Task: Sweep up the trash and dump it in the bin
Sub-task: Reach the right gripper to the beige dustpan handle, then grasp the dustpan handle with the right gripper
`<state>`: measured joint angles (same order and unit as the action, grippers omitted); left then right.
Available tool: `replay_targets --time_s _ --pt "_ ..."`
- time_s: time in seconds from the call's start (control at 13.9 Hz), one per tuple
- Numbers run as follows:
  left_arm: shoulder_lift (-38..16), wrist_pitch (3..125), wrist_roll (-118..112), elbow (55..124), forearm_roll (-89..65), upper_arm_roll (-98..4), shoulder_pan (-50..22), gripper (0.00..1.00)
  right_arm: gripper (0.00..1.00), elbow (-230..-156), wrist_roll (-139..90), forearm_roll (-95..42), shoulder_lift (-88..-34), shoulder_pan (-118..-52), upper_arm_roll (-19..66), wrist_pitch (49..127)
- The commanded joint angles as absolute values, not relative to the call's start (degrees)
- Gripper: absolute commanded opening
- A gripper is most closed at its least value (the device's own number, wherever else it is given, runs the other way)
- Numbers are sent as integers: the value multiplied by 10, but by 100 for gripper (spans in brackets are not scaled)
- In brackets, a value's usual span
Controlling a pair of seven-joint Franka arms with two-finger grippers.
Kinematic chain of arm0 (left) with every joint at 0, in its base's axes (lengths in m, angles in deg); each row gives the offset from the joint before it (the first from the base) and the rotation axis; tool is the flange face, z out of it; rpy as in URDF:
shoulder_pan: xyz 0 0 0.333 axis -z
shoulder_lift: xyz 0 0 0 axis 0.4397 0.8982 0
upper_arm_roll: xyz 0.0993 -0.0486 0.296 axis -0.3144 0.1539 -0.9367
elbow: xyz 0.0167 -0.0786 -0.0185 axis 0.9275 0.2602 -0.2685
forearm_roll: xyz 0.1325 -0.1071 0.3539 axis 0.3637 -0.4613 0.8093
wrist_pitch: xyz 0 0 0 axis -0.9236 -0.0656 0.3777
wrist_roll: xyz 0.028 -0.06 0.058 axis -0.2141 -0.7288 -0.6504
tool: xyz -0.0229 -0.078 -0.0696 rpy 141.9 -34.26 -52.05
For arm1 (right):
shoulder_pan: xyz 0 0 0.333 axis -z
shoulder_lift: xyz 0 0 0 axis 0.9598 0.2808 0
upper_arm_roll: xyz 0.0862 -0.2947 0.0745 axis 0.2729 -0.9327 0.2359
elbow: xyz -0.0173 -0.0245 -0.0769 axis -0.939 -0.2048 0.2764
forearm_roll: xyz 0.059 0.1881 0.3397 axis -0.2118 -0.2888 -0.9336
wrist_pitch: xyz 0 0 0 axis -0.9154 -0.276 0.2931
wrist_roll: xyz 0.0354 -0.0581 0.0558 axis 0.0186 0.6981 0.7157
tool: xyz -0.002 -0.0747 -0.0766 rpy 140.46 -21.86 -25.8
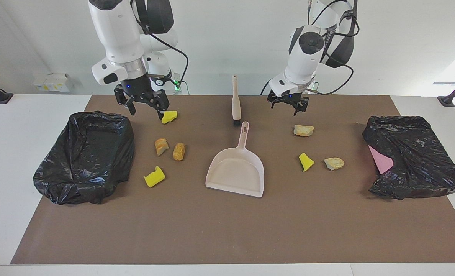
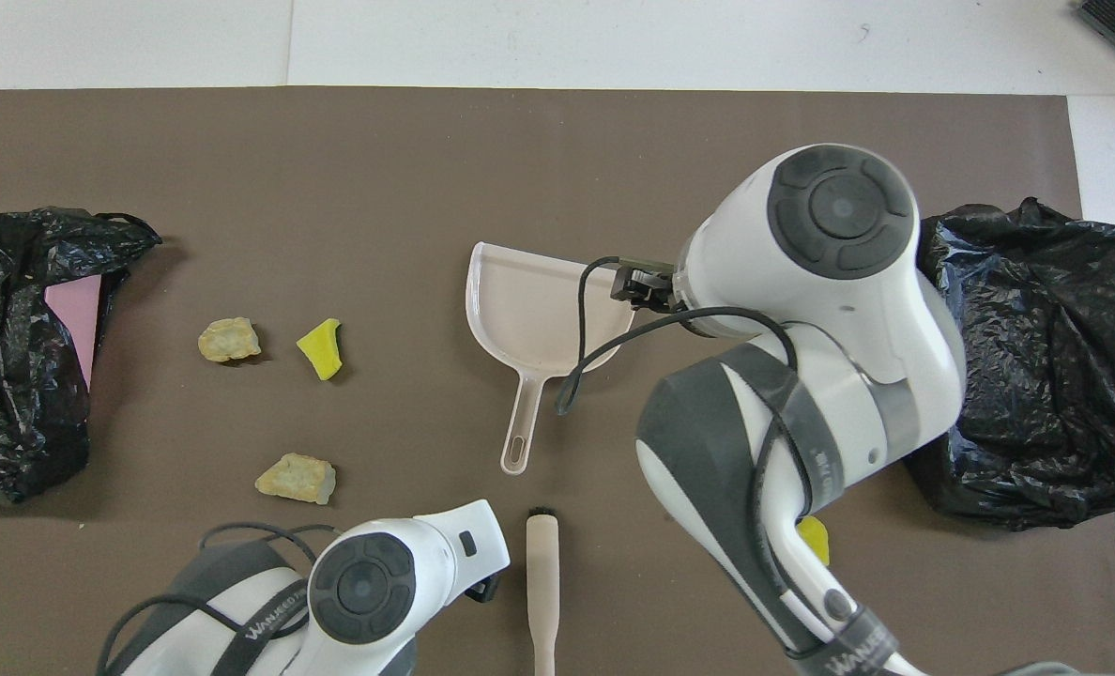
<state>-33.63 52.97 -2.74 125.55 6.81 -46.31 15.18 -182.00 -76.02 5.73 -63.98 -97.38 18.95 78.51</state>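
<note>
Now look at your table (image 1: 28, 126): it is white, with a big brown mat (image 1: 227, 226) laid over most of it, and a plain white wall stands at the robots' end.

Your right gripper (image 1: 144, 106) hangs in the air with its fingers spread wide and nothing in them. It is over the far corner of the dustpan's scoop, not touching it. Your left gripper (image 1: 287, 104) is up in the air too, fingers wide open and holding nothing, over bare mat beside the brush (image 1: 235, 102).

You have seven scraps of trash on the mat. At the right arm's end lie a yellow scrap near the robots, two tan lumps (image 1: 169, 149) side by side, and another yellow chunk (image 1: 154, 177) farther from the robots. At the left arm's end lie a tan lump (image 1: 303, 130) (image 2: 296, 478), a yellow piece (image 1: 306, 161) (image 2: 321, 347) and one more tan lump (image 1: 334, 163) (image 2: 229, 339).

In the middle lies the beige dustpan (image 1: 237, 170) (image 2: 534, 305), its handle pointing at the brush. The brush lies flat, bristles close to the handle tip.

One bin (image 1: 85, 155) (image 2: 1036, 357) lined with a black bag sits at the right arm's end. Another black bag (image 1: 413, 157) (image 2: 13, 376) with something pink showing sits at the left arm's end.
</note>
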Motion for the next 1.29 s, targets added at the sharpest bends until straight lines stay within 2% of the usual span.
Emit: replay_targets --time_s 0.0,0.29,0.57,0.79,1.0,1.22 --pt "-399 553 -113 1307 61 -473 222 100 100 -1823 -812 55 -614 -1010 186 805" --pt "-419 568 -264 1314 58 -473 321 100 100 -1845 -866 55 -582 -1044 187 857" --pt "-373 630 -338 1311 58 -474 385 100 100 -1845 -918 55 -527 -1082 187 922" --pt "-354 631 -362 1308 58 -474 389 100 100 -1852 -919 46 -518 -1093 187 932" --pt "-311 653 -379 1294 58 -467 399 100 100 -1873 -917 34 -528 -1096 196 930" --pt "-303 652 -384 1280 58 -467 403 100 100 -1896 -911 -3 -542 -1097 200 926"
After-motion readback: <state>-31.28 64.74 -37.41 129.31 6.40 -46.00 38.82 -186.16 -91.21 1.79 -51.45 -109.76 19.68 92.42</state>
